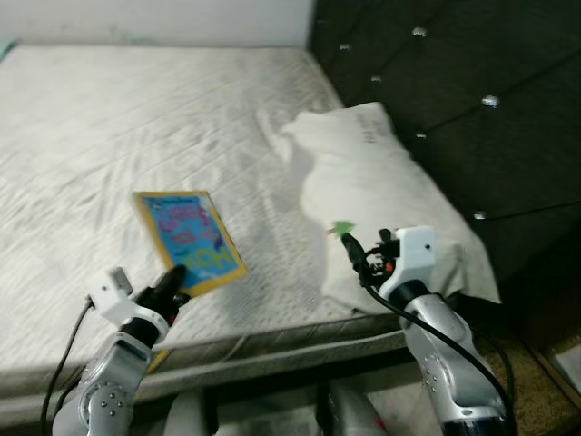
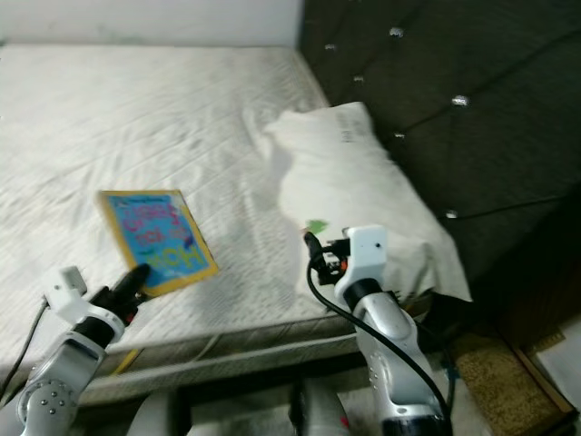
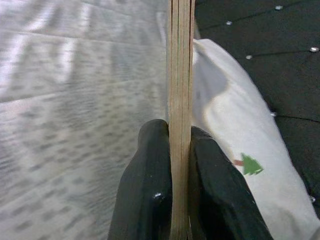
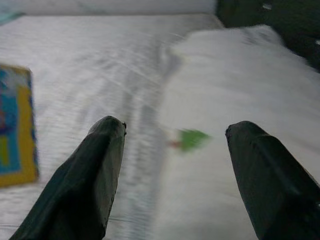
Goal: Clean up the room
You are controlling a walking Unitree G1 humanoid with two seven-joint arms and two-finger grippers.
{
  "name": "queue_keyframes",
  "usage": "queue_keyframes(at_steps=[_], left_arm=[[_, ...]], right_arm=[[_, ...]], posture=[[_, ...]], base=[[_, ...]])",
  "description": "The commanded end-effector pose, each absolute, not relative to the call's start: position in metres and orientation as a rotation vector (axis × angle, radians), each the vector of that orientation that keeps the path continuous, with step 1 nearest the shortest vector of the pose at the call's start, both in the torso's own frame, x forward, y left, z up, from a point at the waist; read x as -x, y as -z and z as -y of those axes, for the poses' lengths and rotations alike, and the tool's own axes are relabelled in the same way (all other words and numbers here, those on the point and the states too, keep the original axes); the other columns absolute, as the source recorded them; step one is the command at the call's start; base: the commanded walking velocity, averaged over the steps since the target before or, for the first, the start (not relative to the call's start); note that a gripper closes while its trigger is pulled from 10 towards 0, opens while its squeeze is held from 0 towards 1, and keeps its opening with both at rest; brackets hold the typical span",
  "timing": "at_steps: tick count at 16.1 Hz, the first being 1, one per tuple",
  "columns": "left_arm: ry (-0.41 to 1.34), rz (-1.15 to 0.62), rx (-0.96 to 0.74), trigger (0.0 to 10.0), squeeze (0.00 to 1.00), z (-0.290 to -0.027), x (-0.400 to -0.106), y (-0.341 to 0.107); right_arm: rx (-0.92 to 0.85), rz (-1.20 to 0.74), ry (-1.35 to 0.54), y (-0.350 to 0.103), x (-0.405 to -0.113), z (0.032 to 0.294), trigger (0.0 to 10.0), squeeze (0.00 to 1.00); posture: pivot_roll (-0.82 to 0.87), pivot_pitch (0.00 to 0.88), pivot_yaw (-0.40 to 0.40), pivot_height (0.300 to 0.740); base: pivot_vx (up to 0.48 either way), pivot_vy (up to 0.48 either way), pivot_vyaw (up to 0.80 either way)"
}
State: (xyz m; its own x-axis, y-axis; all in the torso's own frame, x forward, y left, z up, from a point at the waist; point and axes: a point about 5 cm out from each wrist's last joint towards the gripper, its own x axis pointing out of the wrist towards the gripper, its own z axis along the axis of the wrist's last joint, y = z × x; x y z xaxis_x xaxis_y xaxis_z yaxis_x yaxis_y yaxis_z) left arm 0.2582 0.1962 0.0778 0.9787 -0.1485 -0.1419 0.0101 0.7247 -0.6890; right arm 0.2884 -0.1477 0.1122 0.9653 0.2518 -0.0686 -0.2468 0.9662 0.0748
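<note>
Two pincers are at the bed's [image 1: 109,136] near edge. Your left pincer [image 1: 172,280] is pinched on the near corner of the picture book [image 1: 189,238], which is held tilted above the mattress, its long axis running away from that pincer. Your right pincer [image 1: 356,252] stands spread and empty, with the small green tree-shaped piece [image 4: 192,138] just ahead of it on the white pillow [image 1: 372,182]. Judgement: the left arm already has the book; the right is nearer the green piece.

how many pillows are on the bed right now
1: a white pillow lies against the dark headboard, in front of the right gripper. Others beyond the frame may be hidden.
</note>
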Motion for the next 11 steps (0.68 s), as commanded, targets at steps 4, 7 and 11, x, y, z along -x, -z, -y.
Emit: queue_keyframes(at_steps=[4,7,11], left_arm=[[0.130,-0.188,0.767,10.0,0.00,-0.184,-0.264,-0.081],[0.100,-0.232,0.815,10.0,0.00,-0.194,-0.273,-0.072],[0.201,-0.335,0.859,10.0,0.00,-0.189,-0.284,-0.067]], right_arm=[[-0.062,-0.093,-0.225,-0.108,-0.286,0.157,10.0,0.00],[-0.063,-0.095,-0.217,-0.108,-0.287,0.158,10.0,0.00],[-0.040,-0.091,-0.209,-0.111,-0.287,0.164,10.0,0.00]], posture=[[-0.13,0.067,-0.062,0.612],[-0.13,0.069,-0.068,0.612],[-0.17,0.074,-0.079,0.612]], base=[[0.000,0.000,0.00],[0.000,0.000,0.00],[0.000,0.000,0.00]])
